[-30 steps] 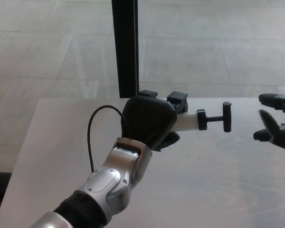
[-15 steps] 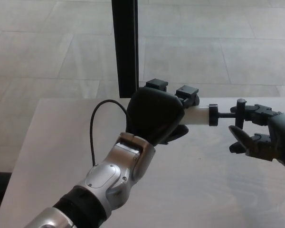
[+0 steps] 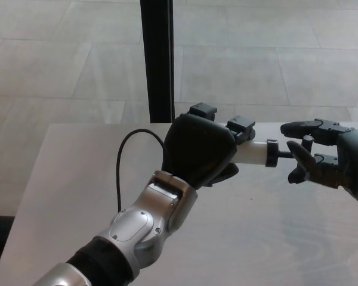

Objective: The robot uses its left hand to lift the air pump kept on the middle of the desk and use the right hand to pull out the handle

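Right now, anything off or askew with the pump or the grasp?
Nothing stands out. The left hand holds the air pump level above the desk; the right hand is at its handle, fingers not visibly closed.

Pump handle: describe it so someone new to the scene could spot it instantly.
Start at the pale desk, where the left hand holds the air pump up. Follow its white barrel to picture right, to a thin rod. The handle is the short black crossbar at the rod's end, between the fingers of the right hand.

The left hand (image 3: pixel 198 149) is raised mid-frame, fingers curled closed; the right hand (image 3: pixel 325 158) reaches in with fingers spread
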Controlling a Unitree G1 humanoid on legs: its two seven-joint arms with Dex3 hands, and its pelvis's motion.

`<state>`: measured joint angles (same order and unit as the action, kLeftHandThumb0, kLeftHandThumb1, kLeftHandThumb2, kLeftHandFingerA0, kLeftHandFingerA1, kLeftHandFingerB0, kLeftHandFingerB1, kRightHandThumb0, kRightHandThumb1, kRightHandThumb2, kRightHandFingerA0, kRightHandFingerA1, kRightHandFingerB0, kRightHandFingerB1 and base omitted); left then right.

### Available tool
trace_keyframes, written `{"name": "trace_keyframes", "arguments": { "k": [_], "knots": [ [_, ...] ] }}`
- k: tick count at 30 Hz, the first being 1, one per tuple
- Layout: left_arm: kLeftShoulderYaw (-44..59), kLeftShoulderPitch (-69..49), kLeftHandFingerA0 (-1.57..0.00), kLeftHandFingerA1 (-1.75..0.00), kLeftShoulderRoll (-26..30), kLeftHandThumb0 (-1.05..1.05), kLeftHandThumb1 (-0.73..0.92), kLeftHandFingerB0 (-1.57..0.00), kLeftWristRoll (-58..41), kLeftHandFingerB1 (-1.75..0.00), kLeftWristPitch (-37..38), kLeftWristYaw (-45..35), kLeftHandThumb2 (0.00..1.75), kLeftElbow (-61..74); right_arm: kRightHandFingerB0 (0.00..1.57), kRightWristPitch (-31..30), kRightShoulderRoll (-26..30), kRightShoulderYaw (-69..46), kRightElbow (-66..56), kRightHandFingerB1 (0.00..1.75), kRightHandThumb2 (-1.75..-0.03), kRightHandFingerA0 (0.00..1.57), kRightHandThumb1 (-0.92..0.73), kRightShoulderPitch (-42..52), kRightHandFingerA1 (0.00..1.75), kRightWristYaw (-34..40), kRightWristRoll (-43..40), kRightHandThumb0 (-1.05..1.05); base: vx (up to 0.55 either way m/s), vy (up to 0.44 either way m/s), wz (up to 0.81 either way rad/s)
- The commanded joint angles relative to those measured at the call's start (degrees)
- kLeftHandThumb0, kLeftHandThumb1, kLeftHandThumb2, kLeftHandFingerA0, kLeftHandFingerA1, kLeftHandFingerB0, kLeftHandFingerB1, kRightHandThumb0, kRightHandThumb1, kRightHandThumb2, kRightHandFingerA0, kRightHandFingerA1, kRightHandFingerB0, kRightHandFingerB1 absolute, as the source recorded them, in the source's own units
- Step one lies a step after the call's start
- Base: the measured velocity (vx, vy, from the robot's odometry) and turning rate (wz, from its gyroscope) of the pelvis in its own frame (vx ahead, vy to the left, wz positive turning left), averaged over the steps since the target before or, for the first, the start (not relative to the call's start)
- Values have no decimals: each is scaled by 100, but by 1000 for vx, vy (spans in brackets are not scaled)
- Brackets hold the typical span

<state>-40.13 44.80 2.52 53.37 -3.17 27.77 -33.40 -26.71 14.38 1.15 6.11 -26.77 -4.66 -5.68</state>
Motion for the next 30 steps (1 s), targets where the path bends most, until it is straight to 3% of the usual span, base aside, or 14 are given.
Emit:
{"name": "trace_keyframes", "arguments": {
  "k": [1, 5, 6, 10, 11, 12, 13, 14, 17, 18, 19, 21, 27, 30],
  "knots": [
    [-42, -21, -84, -155, 79, -26, 70, -69, 131, -60, 239, 192, 70, -64, 86, 520, -62, -76, 22, 77, -64, 88, -66, 5, 159, 262, 336, -28, 0, 0, 0],
    [11, 11, -84, -157, 84, -26, 68, -64, 83, -55, 271, 96, 68, -33, 85, 657, -77, -110, 107, 91, -65, 86, -67, -7, 159, 250, 389, -27, 0, 0, 0],
    [23, 24, -80, -158, 72, -30, 71, -74, 84, -59, 251, 81, 68, -35, 85, 727, -77, -113, 140, 101, -64, 84, -69, 23, 159, 223, 397, -27, 0, 0, 0],
    [92, 82, -78, -157, 5, -30, 71, -81, 4, -64, 258, -26, 67, -34, 85, 794, -105, -145, 161, 97, -61, 85, -72, 99, 160, 134, 372, -35, 0, 0, 0],
    [87, 102, -78, -158, -8, -30, 71, -81, 28, -79, 220, -35, 68, -39, 83, 698, -122, -135, 132, 100, -66, 83, -71, 104, 165, 158, 384, -38, 0, 0, 0],
    [101, 138, -75, -163, -35, -30, 74, -68, 33, -123, 186, -59, 66, -28, 79, 673, -199, -153, 155, 117, -65, 83, -72, 146, 168, 155, 330, -32, 0, 0, 0],
    [137, 138, -73, -167, -77, -30, 73, -66, 1, -133, 180, -8, 65, -43, 79, 670, -216, -132, 143, 135, -84, 84, -63, 168, 170, 185, 371, -15, 0, 0, 0],
    [148, 163, -76, -168, -111, -33, 72, -66, 25, -133, 173, 88, 63, -86, 92, 619, -225, -99, 134, 114, -102, 113, -48, 183, 132, 221, 442, -13, 0, 0, 0],
    [227, 226, -73, -169, -183, -30, 74, -64, -49, -128, 142, -35, 62, -107, 95, 691, -239, -116, 187, 115, -98, 115, -49, 190, 133, 193, 455, -15, 0, 0, 0],
    [221, 247, -104, -129, -180, -38, 54, -75, 16, -106, 75, -39, 95, -85, 95, 741, -250, -116, 249, 116, -98, 115, -51, 183, 133, 179, 454, -14, 0, 0, 0],
    [239, 265, -77, -170, -195, -30, 68, -69, 22, -121, 63, -19, 60, -83, 84, 819, -242, -120, 315, 143, -95, 87, -61, 190, 169, 155, 462, -10, 0, 0, 0],
    [278, 276, -75, -169, -228, -30, 68, -72, -6, -116, 33, -54, 59, -70, 86, 811, -232, -136, 352, 142, -98, 87, -60, 182, 169, 148, 476, -9, 0, 0, 0],
    [439, 305, -78, -174, -224, -23, 72, -58, -162, -146, 253, -70, 62, -126, 84, 1005, -51, -46, 403, 152, -103, 91, -50, 238, 172, 216, 780, -14, 0, 0, 0],
    [470, 336, -76, -166, -255, -26, 72, -65, -142, -130, 235, -47, 65, -130, 84, 1034, -66, -53, 488, 157, -93, 93, -52, 257, 175, 327, 848, -15, 0, 0, 0]
  ]
}}
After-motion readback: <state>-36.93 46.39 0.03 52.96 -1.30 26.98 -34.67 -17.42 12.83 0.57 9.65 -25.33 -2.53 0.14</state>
